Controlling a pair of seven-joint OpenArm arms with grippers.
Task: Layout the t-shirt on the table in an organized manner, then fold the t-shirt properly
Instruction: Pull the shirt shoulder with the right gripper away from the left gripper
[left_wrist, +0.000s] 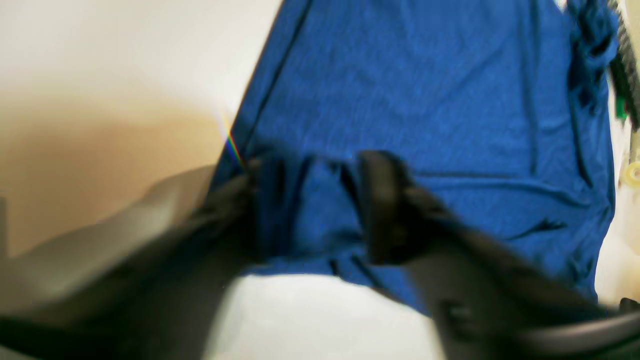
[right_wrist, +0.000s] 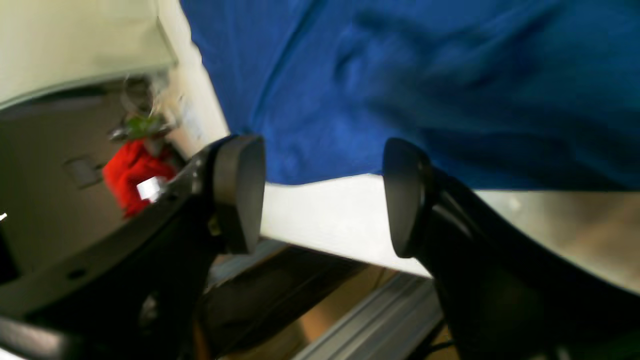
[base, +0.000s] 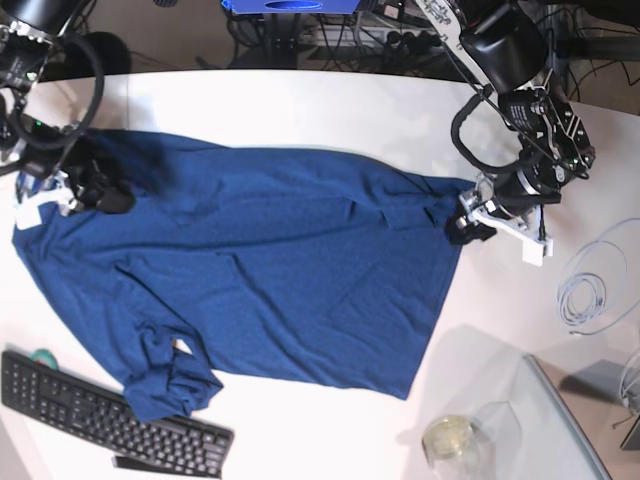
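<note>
the right gripper (right_wrist: 322, 195) stands wide apart and empty at the left edge of the base view, the t-shirt (base: 260, 270) just beyond its pads. the shirt lies spread across the table (base: 300, 100), long axis running between the two arms. at the opposite edge, the left gripper (left_wrist: 310, 210) is parted with bunched cloth between its pads, whether gripping i cannot tell. the left arm is nearer.

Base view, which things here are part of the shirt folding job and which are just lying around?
Part of the job:
- dark navy blue long-sleeved knit t-shirt
- smooth white table
- left end effector
- right end effector

Lying about:
- black keyboard
- coiled white cable
- round clear glass jar
- grey translucent tray
</note>
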